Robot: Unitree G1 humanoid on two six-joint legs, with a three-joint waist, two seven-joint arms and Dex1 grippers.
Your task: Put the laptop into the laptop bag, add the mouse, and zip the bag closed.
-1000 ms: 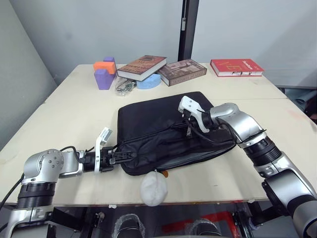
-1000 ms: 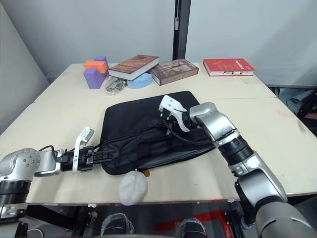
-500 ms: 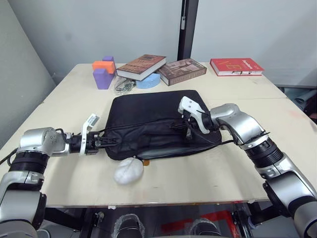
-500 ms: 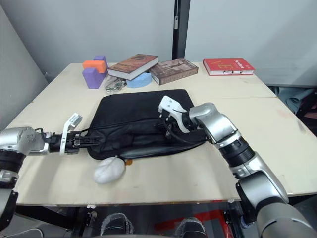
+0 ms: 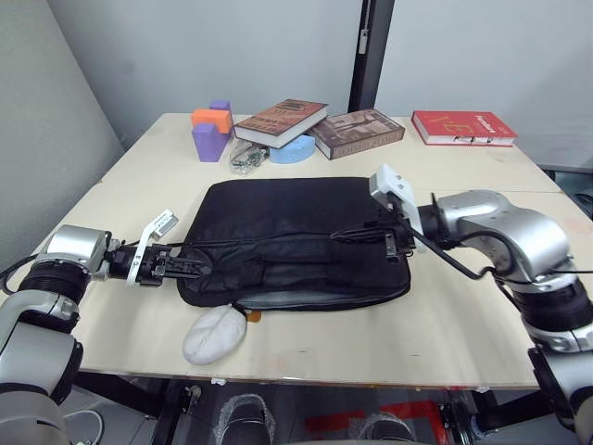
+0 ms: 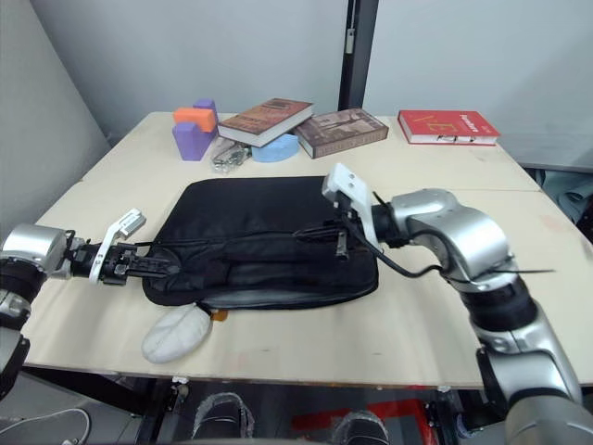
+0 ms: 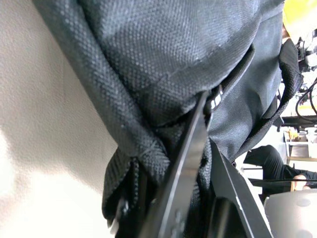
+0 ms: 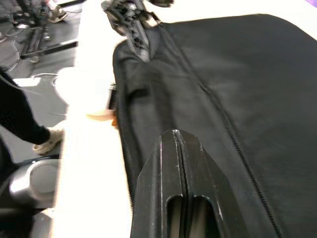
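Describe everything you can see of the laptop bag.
The laptop bag is black woven fabric, rectangular, lying flat on the table, with a zip line along its length. The left gripper pinches its left end; the right gripper is shut at its right end. A white lump touches its near edge.

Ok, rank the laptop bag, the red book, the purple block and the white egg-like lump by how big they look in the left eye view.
1. laptop bag, by far the largest.
2. red book.
3. white egg-like lump, though it lies nearer the camera than the book, so those two are unsure.
4. purple block.
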